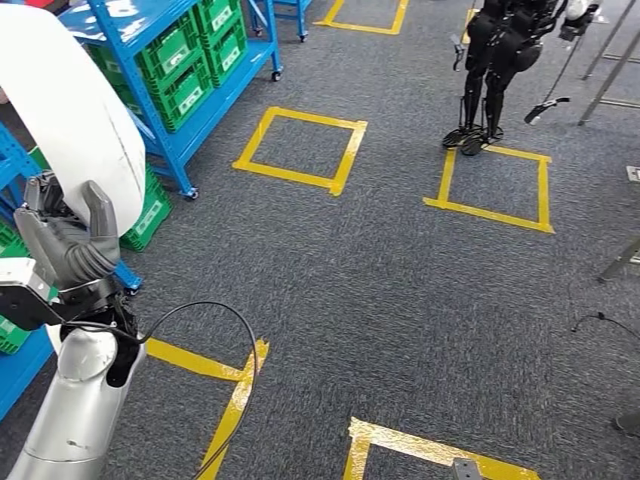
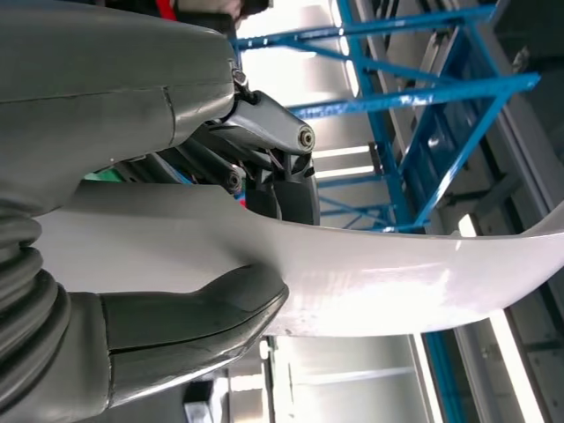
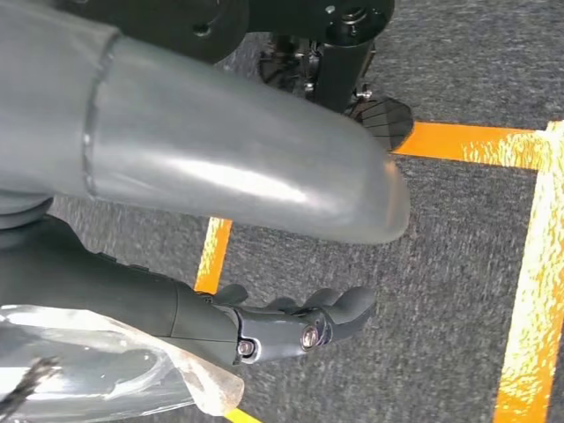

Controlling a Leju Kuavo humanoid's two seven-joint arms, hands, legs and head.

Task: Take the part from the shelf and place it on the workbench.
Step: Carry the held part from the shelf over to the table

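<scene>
- Carrying is judged to be the step in hand: the white part (image 1: 72,110) is held raised at the robot's left side, off the blue shelf (image 1: 181,150), and no workbench is seen on the floor ahead.
- Grip on the part is kept by the left hand (image 1: 72,250), its thick grey thumb pressed on one face and darker fingers (image 2: 285,189) on the other, as the left wrist view shows.
- Fingers of the right hand (image 3: 293,322) are seen stretched out side by side above the carpet, with nothing held between them.
- Next, the workbench has to be found and faced, it is judged, and the part kept level and firmly pinched until it can be set down flat.
- Smooth, glossy and thin, the part is shaped as a broad curved sheet with a rounded end; a faint dark line is seen across it.
- Green slotted crates (image 1: 189,70) with white labels are stacked on the painted metal shelf, which is set on small wheels.
- Grey, coarse carpet (image 1: 392,280) is marked with yellow tape squares (image 1: 302,148); a black robot frame (image 1: 494,70) is seen standing at one of them.
</scene>
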